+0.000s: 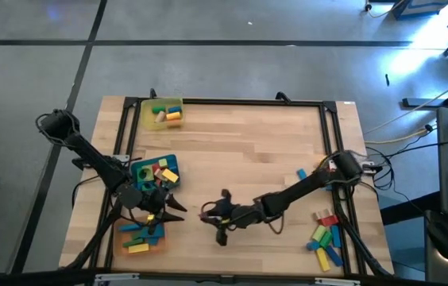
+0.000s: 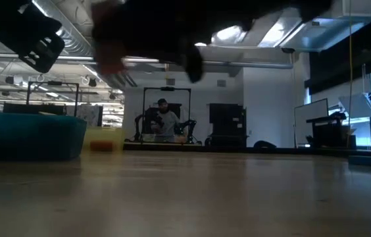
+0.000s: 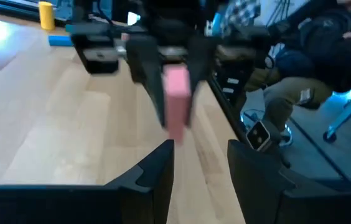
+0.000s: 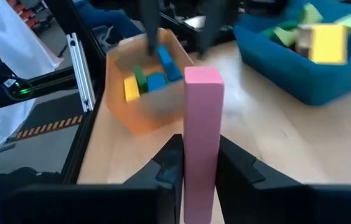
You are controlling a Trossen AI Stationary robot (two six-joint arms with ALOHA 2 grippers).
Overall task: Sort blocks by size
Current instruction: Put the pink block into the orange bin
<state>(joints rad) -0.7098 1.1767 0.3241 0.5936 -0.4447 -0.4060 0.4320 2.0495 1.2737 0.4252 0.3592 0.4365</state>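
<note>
The right gripper (image 4: 199,163) has its fingers clamped on a long pink block (image 4: 201,134), upright between them. Ahead wait the orange tray (image 4: 139,118) and the left gripper (image 3: 200,163), fingers half open, empty. Looks like a handover or drop next.

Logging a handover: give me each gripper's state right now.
Left gripper: jaws open, holding nothing.
Right gripper: jaws shut on the pink block.
</note>
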